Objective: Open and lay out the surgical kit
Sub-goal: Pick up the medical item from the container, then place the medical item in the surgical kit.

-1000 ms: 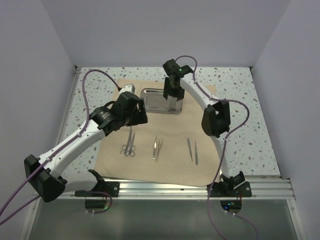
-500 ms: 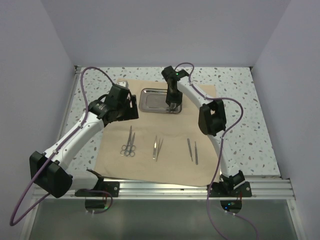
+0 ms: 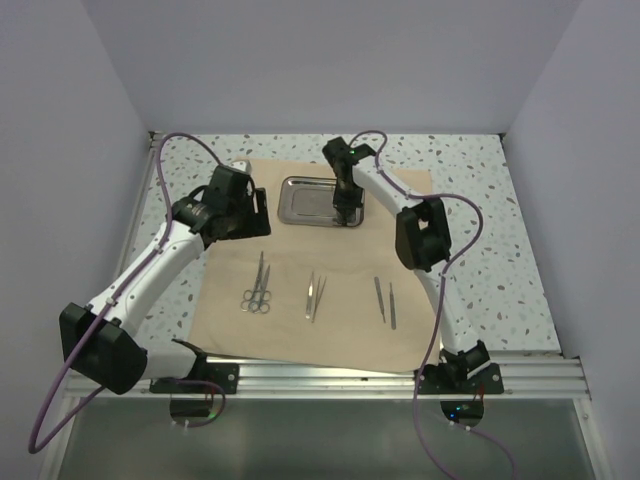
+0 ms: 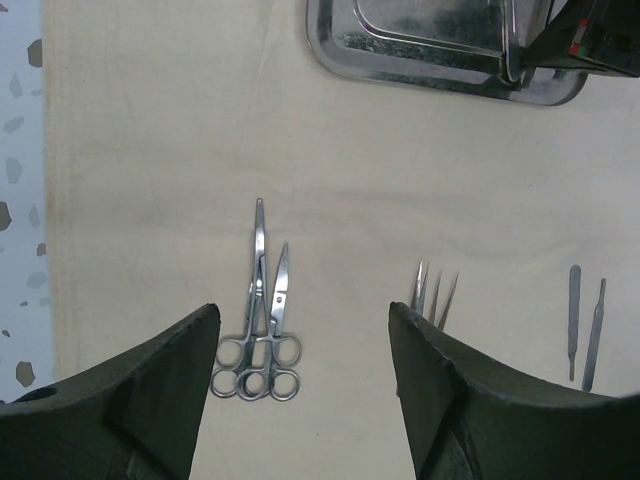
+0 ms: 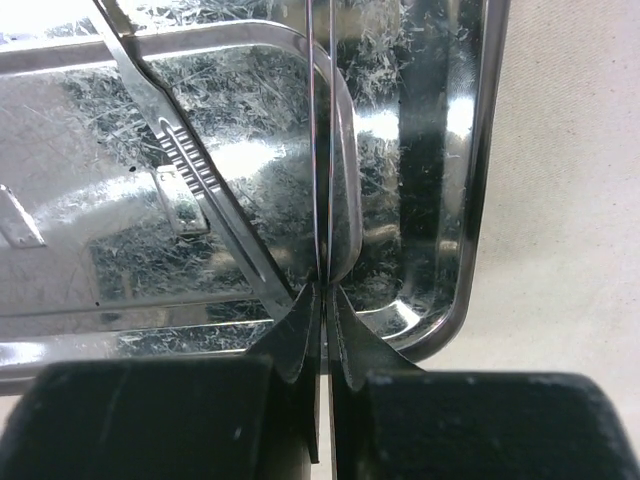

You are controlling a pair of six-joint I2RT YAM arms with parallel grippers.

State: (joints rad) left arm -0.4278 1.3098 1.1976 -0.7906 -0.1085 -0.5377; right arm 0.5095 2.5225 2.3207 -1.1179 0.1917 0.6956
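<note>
Tray (image 3: 300, 195), upper centre, holds your right jaws, clenched | left jaws released, empty, upper left of frame.

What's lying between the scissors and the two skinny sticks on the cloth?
Tweezers lie between the scissors and sticks, clearest from the top view.

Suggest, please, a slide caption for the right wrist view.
Right gripper pinched shut on a thin steel instrument at the steel tray, beige cloth alongside.
</note>
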